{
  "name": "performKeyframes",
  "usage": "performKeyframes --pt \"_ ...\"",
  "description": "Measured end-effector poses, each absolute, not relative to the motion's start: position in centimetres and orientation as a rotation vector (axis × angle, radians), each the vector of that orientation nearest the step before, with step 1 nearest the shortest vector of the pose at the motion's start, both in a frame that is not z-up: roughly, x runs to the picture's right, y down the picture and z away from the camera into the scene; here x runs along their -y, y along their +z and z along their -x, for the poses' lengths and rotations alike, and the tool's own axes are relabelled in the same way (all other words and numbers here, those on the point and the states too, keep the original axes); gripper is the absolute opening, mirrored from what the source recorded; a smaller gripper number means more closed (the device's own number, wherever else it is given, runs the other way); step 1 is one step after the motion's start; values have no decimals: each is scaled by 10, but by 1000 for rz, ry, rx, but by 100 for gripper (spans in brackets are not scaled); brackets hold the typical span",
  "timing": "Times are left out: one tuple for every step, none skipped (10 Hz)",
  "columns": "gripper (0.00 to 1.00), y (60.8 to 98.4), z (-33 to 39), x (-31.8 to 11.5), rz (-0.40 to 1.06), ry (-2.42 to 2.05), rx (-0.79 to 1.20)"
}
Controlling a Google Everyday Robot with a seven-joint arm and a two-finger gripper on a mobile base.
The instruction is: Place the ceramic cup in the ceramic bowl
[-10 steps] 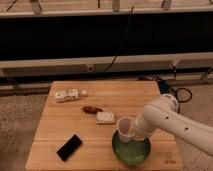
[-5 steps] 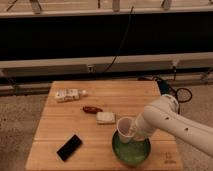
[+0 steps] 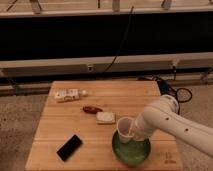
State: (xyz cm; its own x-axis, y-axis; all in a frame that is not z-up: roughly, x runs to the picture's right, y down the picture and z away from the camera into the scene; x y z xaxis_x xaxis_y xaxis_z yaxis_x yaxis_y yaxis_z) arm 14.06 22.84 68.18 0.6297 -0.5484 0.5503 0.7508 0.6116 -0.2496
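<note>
The ceramic cup [image 3: 124, 129], small and white, is held upright in my gripper [image 3: 132, 133] just above the rim of the ceramic bowl [image 3: 131, 151]. The bowl is glossy green and sits on the wooden table [image 3: 60, 125] near its front right. My white arm [image 3: 170, 120] reaches in from the right and hides part of the bowl's far side. The gripper is shut on the cup at its right side.
A flat white block [image 3: 105, 117] lies just behind the bowl. A reddish-brown item [image 3: 91, 109] lies beside it. A pale packet [image 3: 67, 95] is at the back left and a black phone-like slab [image 3: 69, 147] at the front left. Cables [image 3: 172, 90] lie on the floor at right.
Nothing has moved.
</note>
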Motion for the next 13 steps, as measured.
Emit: performKeyframes --pt "9 682 -141 -229 492 -779 450" --pt "9 682 -140 -229 490 -779 450" --pt "9 682 -140 -229 489 -779 450" --pt "9 682 -140 -229 488 -780 450" --pt "9 682 -140 -230 487 -779 451" --pt "9 683 -140 -230 487 -779 451" --pt "12 683 -140 -230 486 -779 450" --pt "15 683 -140 -230 486 -779 450" --pt "16 683 -140 -231 485 -778 450" --pt "16 684 -140 -231 484 -778 450" --pt "16 684 -140 -232 484 -778 450" --pt "16 684 -140 -232 483 -777 451" --pt "17 684 -140 -232 483 -776 451"
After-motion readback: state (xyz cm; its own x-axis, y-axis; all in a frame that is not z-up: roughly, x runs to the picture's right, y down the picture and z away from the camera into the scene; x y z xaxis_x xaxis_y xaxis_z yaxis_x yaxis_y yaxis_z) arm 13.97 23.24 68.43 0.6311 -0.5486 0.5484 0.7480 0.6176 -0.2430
